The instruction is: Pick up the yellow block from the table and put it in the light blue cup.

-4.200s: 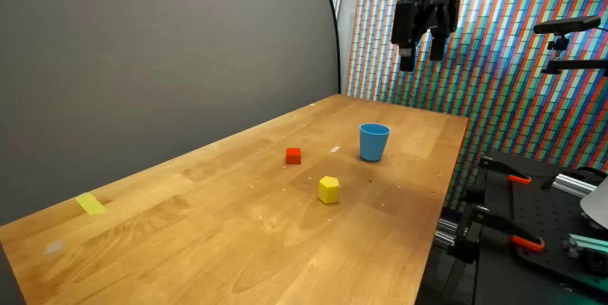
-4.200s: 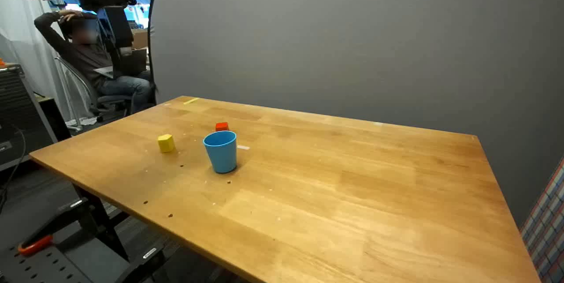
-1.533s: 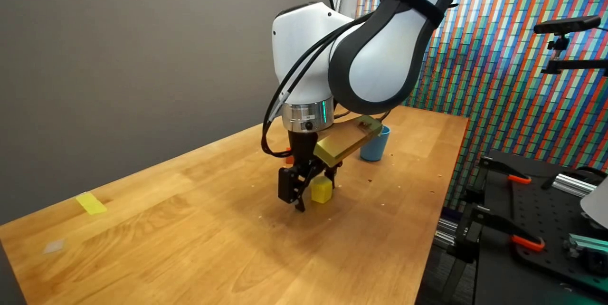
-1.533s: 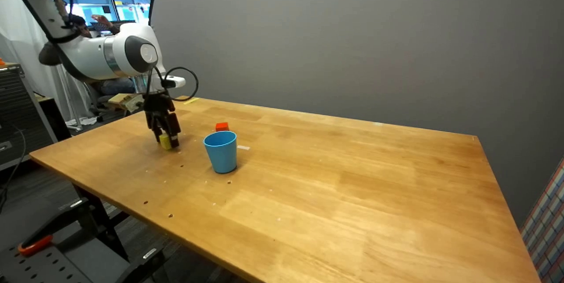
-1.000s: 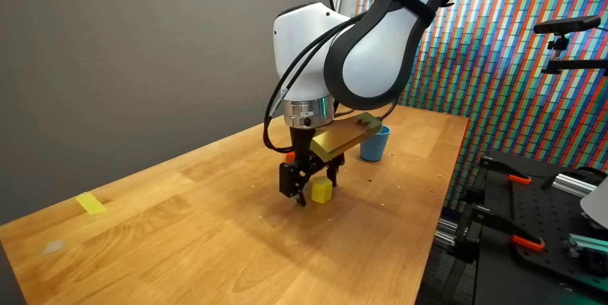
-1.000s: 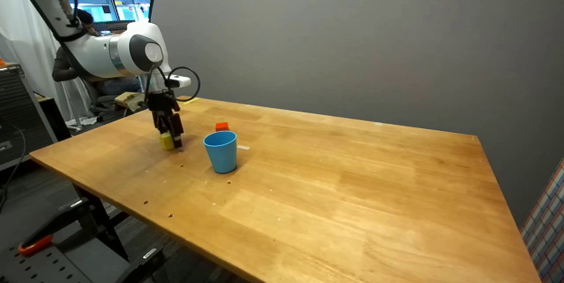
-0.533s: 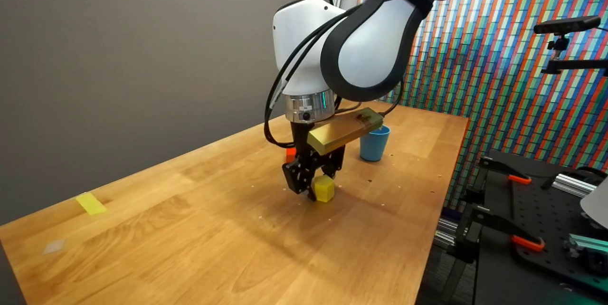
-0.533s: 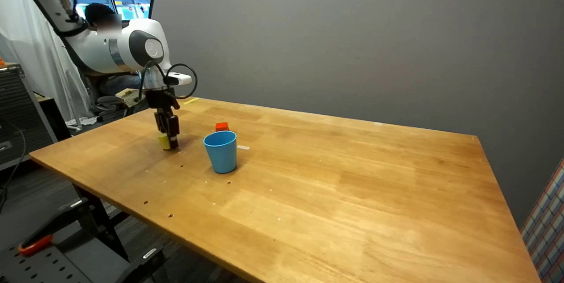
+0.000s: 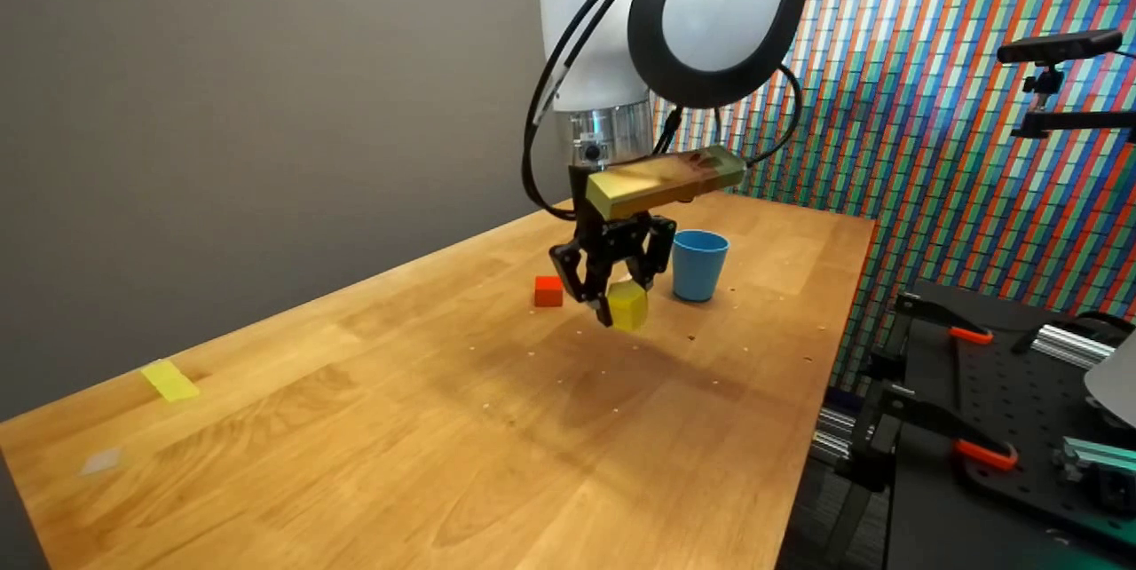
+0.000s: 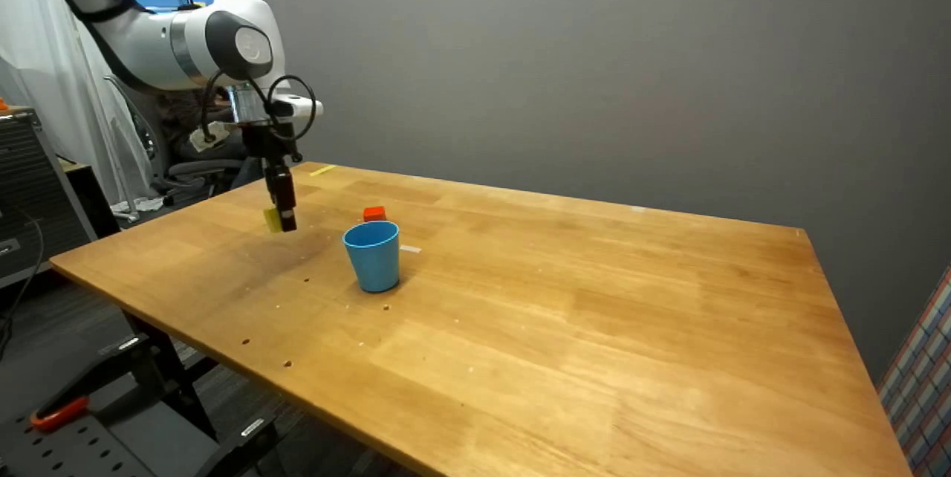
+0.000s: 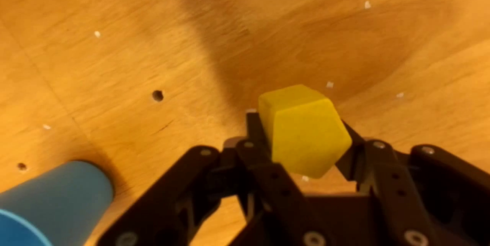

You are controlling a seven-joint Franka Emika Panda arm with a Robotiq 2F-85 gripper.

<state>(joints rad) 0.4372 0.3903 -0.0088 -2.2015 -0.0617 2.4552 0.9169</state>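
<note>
The gripper is drawn in against opposite sides of the yellow block and holds it up off the table. The light blue cup stands upright on the table, near the gripper. In an exterior view, lower than the gripper, two black clamps each carry a pale label too small to read.

No text, brand, number or sign is legible.

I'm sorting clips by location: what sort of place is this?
Probably a robotics lab: there's a robot arm, what looks like a mounted camera, and black-and-orange clamps.
</note>
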